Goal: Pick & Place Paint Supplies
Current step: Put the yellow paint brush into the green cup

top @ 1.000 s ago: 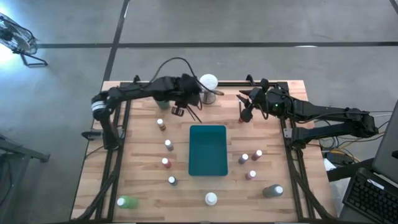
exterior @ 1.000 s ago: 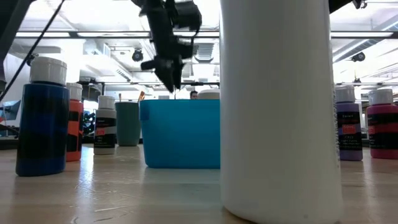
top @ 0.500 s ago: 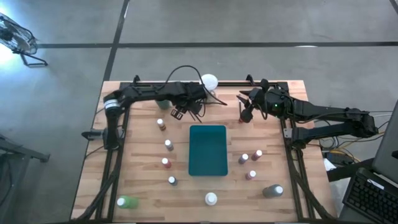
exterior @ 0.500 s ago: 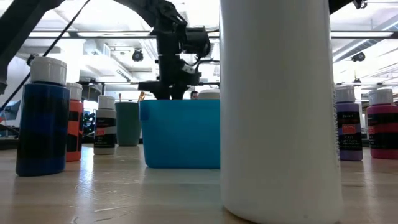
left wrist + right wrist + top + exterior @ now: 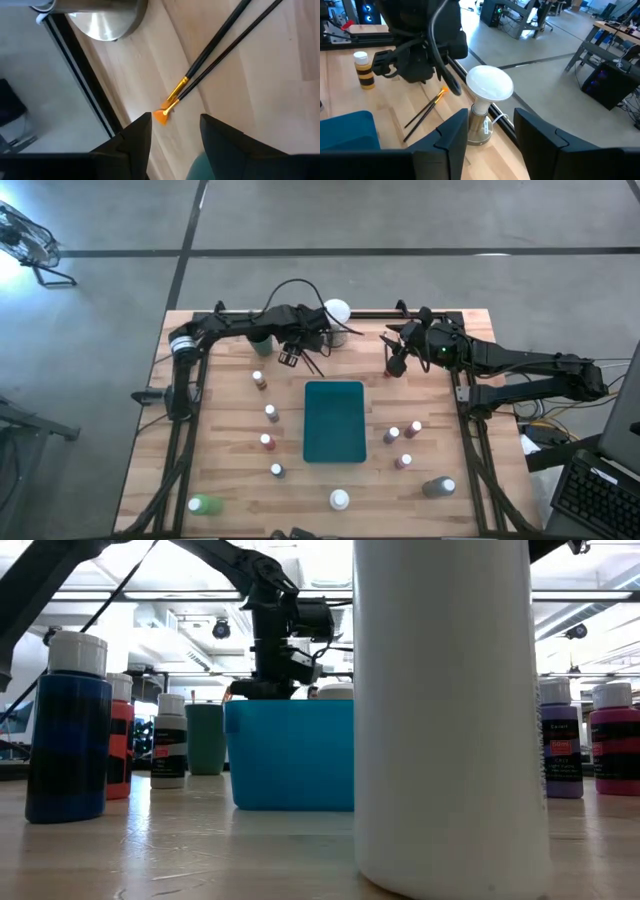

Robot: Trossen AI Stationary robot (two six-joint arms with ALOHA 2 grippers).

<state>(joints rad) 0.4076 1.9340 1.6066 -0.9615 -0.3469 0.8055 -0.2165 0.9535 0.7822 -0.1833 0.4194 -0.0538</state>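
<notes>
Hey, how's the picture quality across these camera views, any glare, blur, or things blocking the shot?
High view: even light, bright glare at the top-left corner. Low view: a near white bottle fills the middle and hides much of the table; ceiling lights behind are blown out. Left wrist view: brushes sharp, the left gripper soft. Right wrist view: white ball glares.

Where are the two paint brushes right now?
High view: the brushes lie side by side on the table's far part, between the white ball lamp and the teal tray, under the left hand.
</notes>
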